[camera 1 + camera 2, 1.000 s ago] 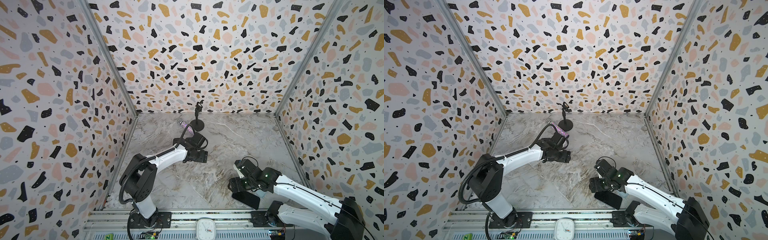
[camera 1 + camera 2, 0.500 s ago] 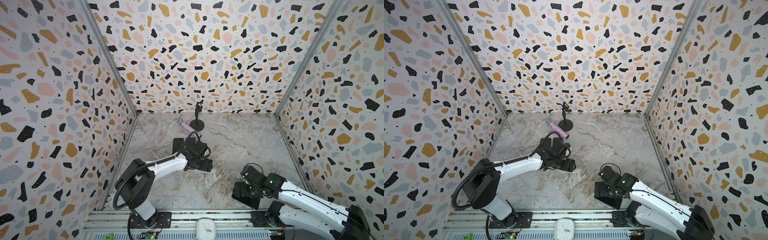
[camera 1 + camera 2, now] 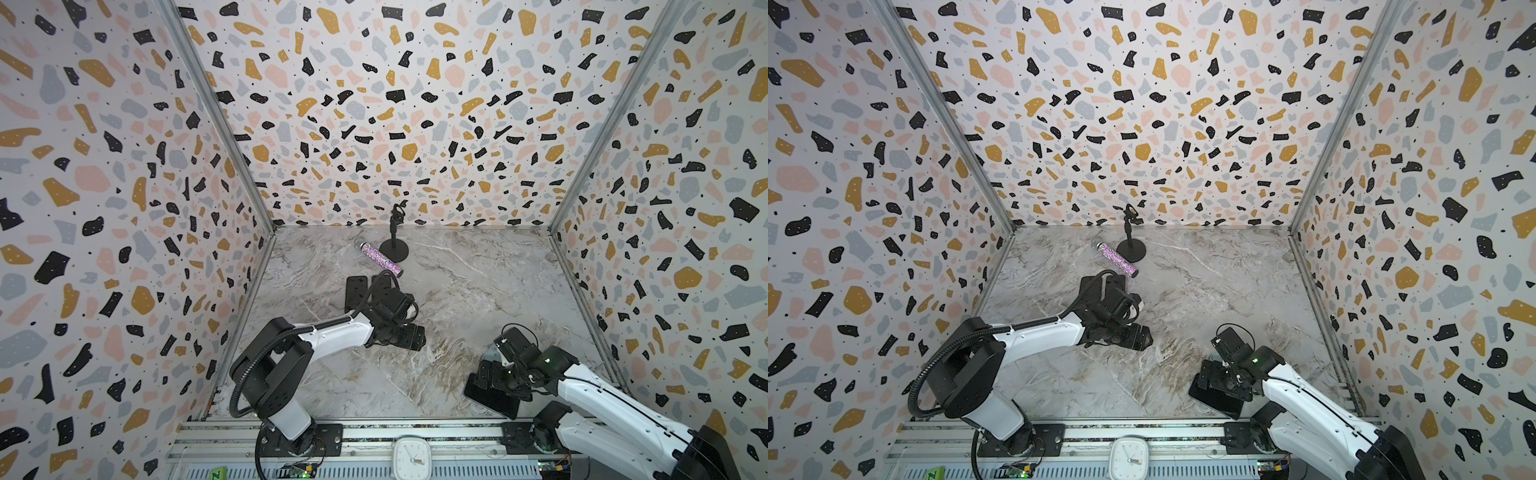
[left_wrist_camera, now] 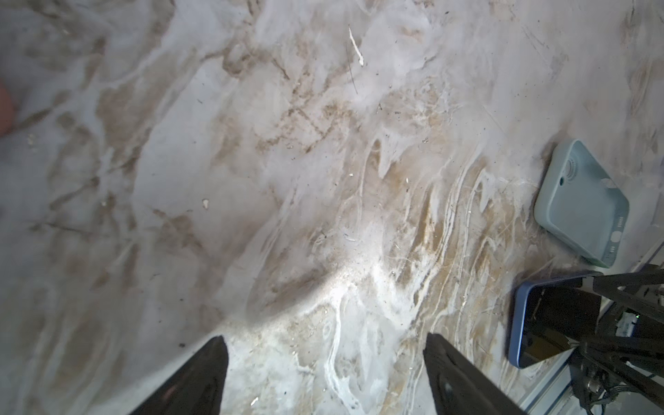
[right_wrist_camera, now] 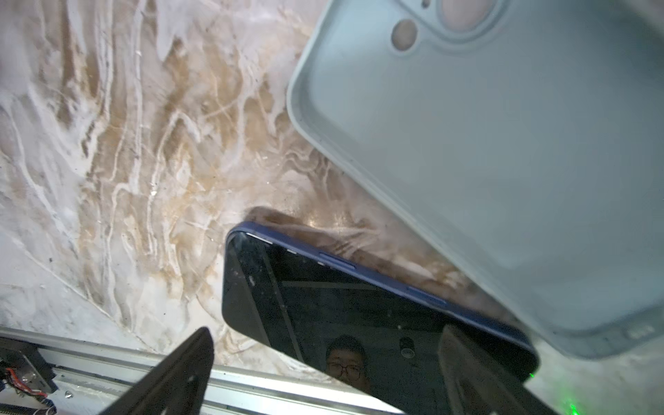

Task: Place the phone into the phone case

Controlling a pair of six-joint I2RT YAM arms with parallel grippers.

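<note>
Both gape empty | left tool (image 4: 324,336) above table (image 4: 251,179) | right tool (image 5: 325,327) above phone (image 5: 359,305), phone case (image 5: 485,143) beside

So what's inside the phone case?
Nothing: the phone case is empty. The phone lies beside it. One edge of the case runs out of the right wrist view, so unseen.

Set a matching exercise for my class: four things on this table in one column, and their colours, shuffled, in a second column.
Things
1. phone
2. phone case
3. glitter tube
4. stand

Colours
A. pale grey-green
B. all black
C. blue edge, dark screen
D. sparkly pink-purple

Pairs: 1-C, 2-A, 3-D, 4-B
</note>
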